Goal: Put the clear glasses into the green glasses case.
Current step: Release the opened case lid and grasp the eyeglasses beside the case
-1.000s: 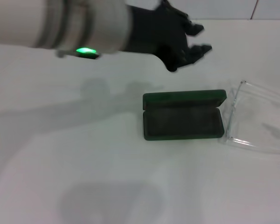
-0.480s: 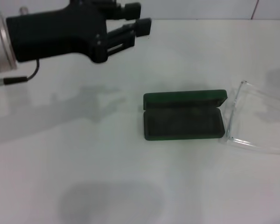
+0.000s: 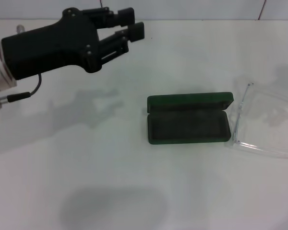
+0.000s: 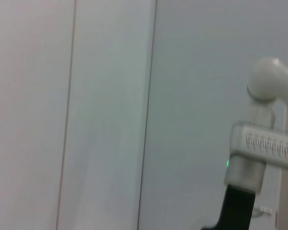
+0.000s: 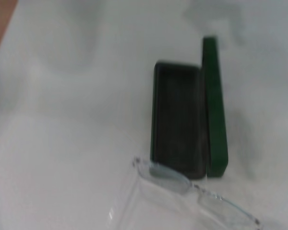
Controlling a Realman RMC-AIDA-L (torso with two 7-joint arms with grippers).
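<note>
Left gripper point(image 3: 130, 24) hangs over the far-left part of the white table point(image 3: 110, 191), fingers parted with nothing between them, pointing toward the right. The green glasses case point(image 3: 188, 119) sits well apart from it, nearer the robot and to the right, around table centre. Case lies open, lid standing up along the far edge, dark lining facing up, long axis left-right in the head view. The clear glasses point(image 3: 259, 122) lie just beside the case's right end, front frame next to that end and running roughly crosswise to the case, arms unfolded and trailing away to the right. Right gripper: only a dark sliver at the right edge of the head view, state can't be told. Right wrist view looks down on the case point(image 5: 189, 127) with the glasses point(image 5: 192, 189) at its end.
</note>
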